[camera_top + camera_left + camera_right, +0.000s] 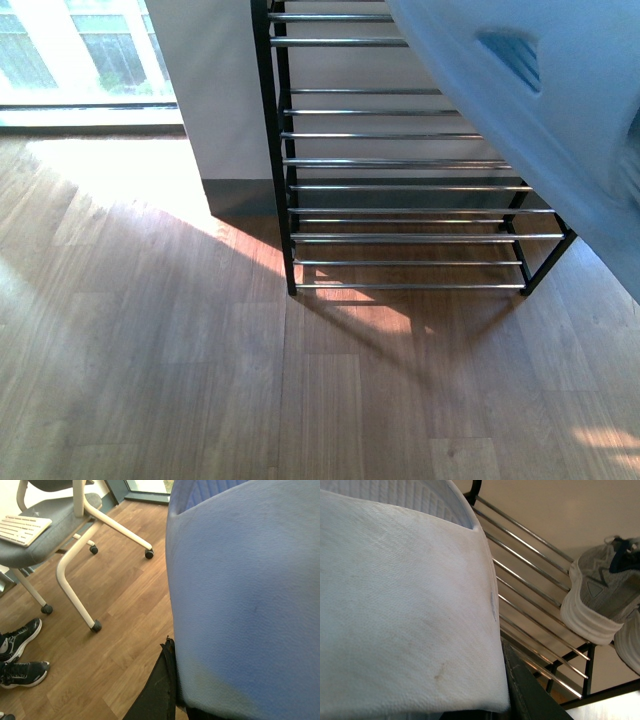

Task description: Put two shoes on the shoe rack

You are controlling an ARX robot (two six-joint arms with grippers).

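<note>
A wood-plank floor runs across the room, lit by a bright patch of sun from a window at the far left, beside a pale wall.

Nearest the front camera, a pale blue-white slide fills the upper right corner, blurred and very close, a small ribbed slot showing on its side; it hangs in the air in front of the right part of the shoe rack. No gripper shows in that view.

In the left wrist view a second slide covers most of the picture, its textured blue upper right against the camera. A dark edge of the left gripper shows below it; the left gripper is shut, but whether it is clamped on this slide I cannot tell.

In the right wrist view the white textured slide again takes up the frame, its ridged footbed at the top, with a dark part of the right gripper under it. That gripper is shut too, and seems to be clamped on the slide.

Beyond, the rack stands on the floor against the wall, a black frame with tiers of thin chrome bars. A pair of grey sneakers with white soles sits on one tier, heels toward the camera.

Farther off, a white-legged chair on castors carries a keyboard, and two black trainers lie on the floor nearby.
</note>
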